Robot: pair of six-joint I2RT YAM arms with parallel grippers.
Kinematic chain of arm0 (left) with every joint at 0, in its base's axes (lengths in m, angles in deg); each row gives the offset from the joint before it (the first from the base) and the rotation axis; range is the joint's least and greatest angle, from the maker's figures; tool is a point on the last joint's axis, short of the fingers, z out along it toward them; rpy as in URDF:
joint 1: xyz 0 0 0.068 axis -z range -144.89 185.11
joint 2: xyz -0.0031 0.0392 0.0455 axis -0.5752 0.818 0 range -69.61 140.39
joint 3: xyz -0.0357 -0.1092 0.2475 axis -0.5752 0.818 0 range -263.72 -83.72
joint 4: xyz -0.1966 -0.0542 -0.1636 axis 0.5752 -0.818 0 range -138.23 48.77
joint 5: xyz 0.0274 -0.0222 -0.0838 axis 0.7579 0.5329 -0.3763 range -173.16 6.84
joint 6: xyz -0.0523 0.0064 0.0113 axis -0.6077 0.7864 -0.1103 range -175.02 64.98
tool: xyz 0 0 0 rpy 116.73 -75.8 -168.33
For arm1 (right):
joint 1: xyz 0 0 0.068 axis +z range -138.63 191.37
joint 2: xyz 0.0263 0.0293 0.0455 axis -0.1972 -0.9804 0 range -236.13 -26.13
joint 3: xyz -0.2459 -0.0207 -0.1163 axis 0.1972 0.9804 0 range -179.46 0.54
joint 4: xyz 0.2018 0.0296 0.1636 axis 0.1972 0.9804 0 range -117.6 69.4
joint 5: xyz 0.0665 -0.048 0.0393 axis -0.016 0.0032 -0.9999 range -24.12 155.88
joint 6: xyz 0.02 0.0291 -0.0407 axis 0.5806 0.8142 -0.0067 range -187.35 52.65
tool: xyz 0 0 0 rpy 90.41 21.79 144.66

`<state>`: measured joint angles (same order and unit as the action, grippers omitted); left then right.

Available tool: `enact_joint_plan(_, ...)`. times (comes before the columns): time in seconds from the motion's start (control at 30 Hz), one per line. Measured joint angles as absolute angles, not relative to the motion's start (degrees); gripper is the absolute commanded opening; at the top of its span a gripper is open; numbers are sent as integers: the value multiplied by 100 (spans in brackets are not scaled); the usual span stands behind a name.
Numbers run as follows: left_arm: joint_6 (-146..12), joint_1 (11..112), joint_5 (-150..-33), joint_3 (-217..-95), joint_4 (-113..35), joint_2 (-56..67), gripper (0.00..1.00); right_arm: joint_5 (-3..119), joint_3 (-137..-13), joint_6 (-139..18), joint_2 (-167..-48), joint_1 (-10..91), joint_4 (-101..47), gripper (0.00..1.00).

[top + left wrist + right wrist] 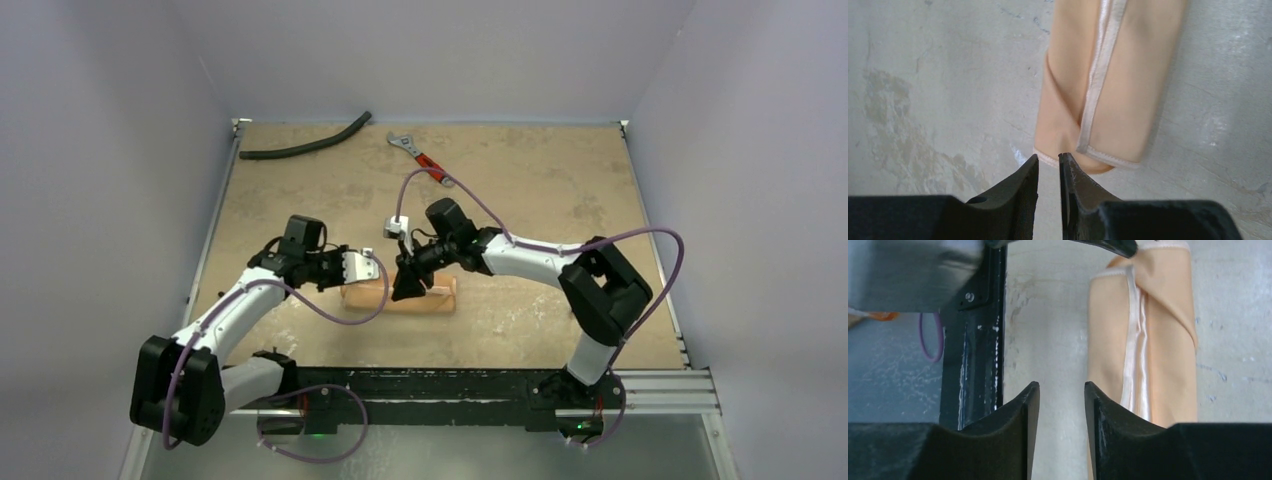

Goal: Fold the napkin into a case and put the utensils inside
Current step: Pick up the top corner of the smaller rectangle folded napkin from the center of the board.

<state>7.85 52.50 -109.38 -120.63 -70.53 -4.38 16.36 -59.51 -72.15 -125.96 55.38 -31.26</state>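
Where it lies in the near half of the table (pixel 560 200), between the two arms, the napkin (pixel 440 298) is seen folded into a narrow strip. Its long axis runs left to right across the top view, and a hemmed end is turned toward the left arm. The left gripper (pixel 1049 160) is held low at that end on a bent, inward-reaching arm, its jaws parted by a slim gap with nothing between them. The right gripper (pixel 1062 390) is tilted well over above the middle of the strip, jaws apart and empty.
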Motion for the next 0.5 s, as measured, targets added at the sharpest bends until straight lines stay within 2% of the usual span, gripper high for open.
enact_joint_plan(0.07,527,5088,-10960,-12069,-6972,-480,21,1898,-5956,-7185,-12541,5726,-3303,39)
enact_joint_plan(0.1,383,5025,-10964,-12082,-6926,-515,22,2047,-5969,-7180,-12506,5805,-3373,41)
enact_joint_plan(0.13,200,4959,-10973,-12113,-6867,-563,22,2209,-6006,-7176,-12474,5868,-3426,76)
enact_joint_plan(0.17,-15,4894,-10973,-12154,-6791,-619,25,2403,-6045,-7178,-12428,5916,-3461,96)
enact_joint_plan(0.23,-399,4778,-10964,-12303,-6624,-722,40,2858,-6085,-7176,-12238,5936,-3513,98)
enact_joint_plan(0.27,-631,4732,-10960,-12432,-6535,-751,43,3162,-6085,-7217,-12087,5929,-3542,99)
enact_joint_plan(0.37,-1370,4671,-10887,-12983,-6251,-718,45,4139,-6065,-7226,-11508,5901,-3887,99)
enact_joint_plan(0.43,-1816,4644,-10866,-13376,-6104,-613,58,4816,-5943,-6940,-11092,5870,-4475,99)
enact_joint_plan(0.5,-2211,4609,-10855,-13722,-5960,-458,76,5146,-5739,-6614,-10736,5669,-5181,99)
